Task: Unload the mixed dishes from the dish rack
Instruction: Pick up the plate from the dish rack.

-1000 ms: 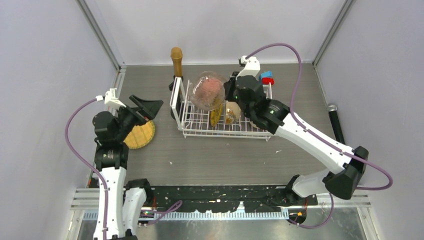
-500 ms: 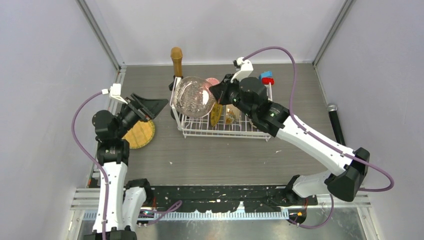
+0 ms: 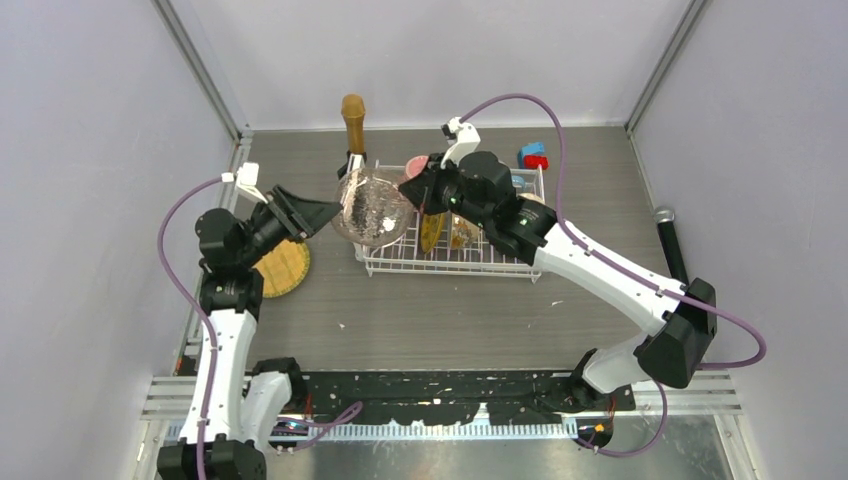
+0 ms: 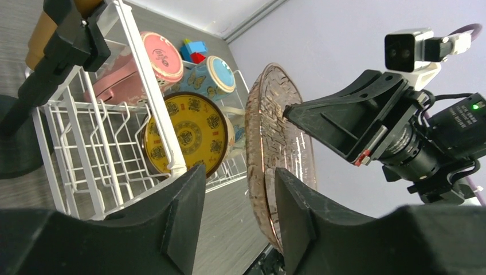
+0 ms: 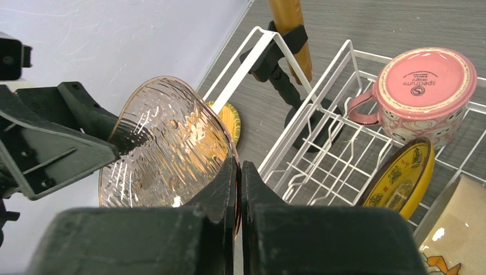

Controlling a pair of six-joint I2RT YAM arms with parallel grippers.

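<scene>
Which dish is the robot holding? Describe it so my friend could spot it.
Find the white wire dish rack mid-table. Above its left end, the right end effector pinches a round glass plate. Unlike the rack's yellow patterned plate, it is see-through with a pinkish tint.

Raised plate (image 3: 372, 208) at dish rack's (image 3: 470, 257) left end; second plate (image 3: 282, 268) on table (image 3: 450, 315) farther left.
</scene>
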